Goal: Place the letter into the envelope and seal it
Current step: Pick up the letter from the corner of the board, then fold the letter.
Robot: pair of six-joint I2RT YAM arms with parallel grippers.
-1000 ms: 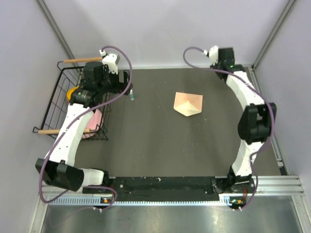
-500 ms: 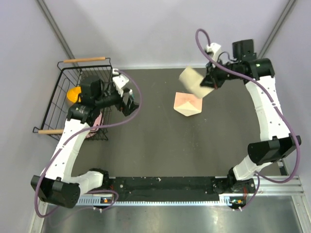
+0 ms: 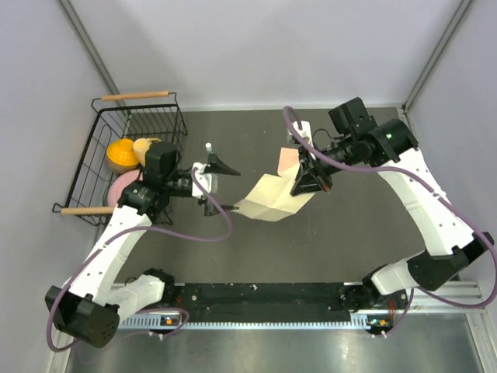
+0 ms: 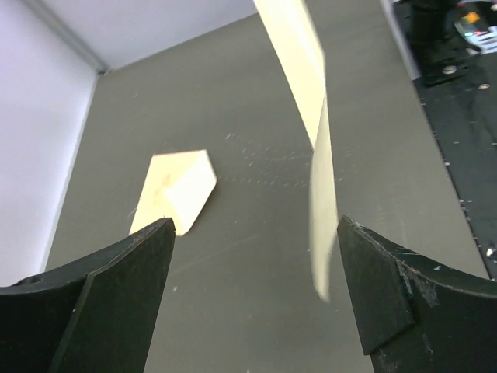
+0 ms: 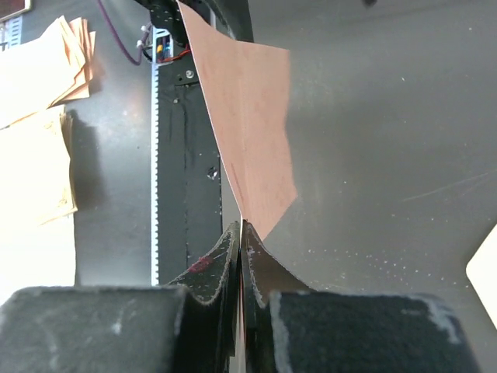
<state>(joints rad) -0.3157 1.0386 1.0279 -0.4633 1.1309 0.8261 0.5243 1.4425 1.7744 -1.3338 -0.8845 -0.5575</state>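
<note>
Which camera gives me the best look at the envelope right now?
Left wrist: the envelope lies flat on the table, nearly all of it in sight. The top view shows only a strip, the rest behind the right gripper and the letter it holds. The right wrist shows mostly that letter.

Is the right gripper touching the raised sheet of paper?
Touching. The right wrist view shows the right gripper pinched shut on the sheet of paper at its lower corner.
</note>
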